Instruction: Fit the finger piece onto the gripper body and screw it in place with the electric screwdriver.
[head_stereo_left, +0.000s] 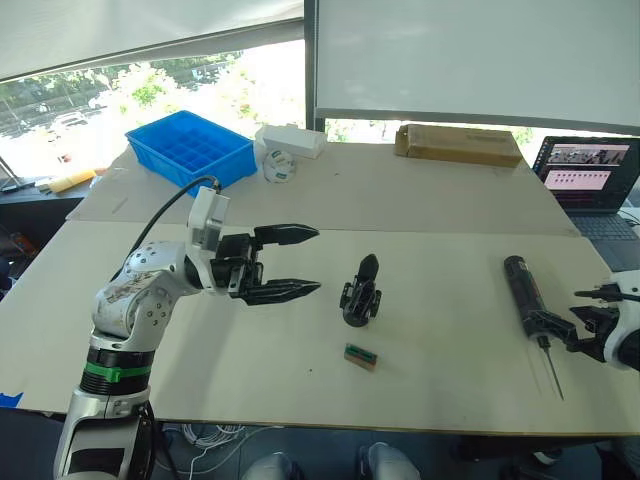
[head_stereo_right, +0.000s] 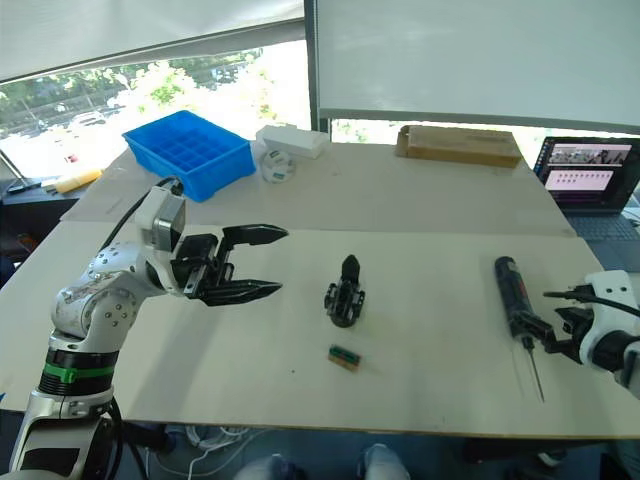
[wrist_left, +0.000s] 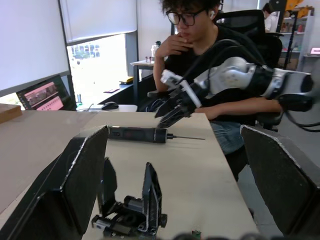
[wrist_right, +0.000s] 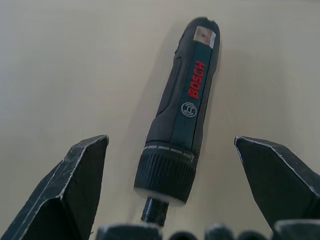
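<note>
My right gripper (head_stereo_left: 590, 322) is getting cut off by the picture's edge in the eye views. The screwdriver (wrist_right: 182, 112) bit is sticking out past my right fingers. The small block (head_stereo_left: 361, 356) is too tiny to identify.

A blue tray (head_stereo_left: 190, 148) sits at the back of the table (head_stereo_left: 420, 200). Near it are a white box (head_stereo_left: 291, 140) and a brown box (head_stereo_left: 458, 144). A laptop (head_stereo_left: 590, 180) is open on the right. A small green block (head_stereo_left: 361, 356) lies near the front.
</note>
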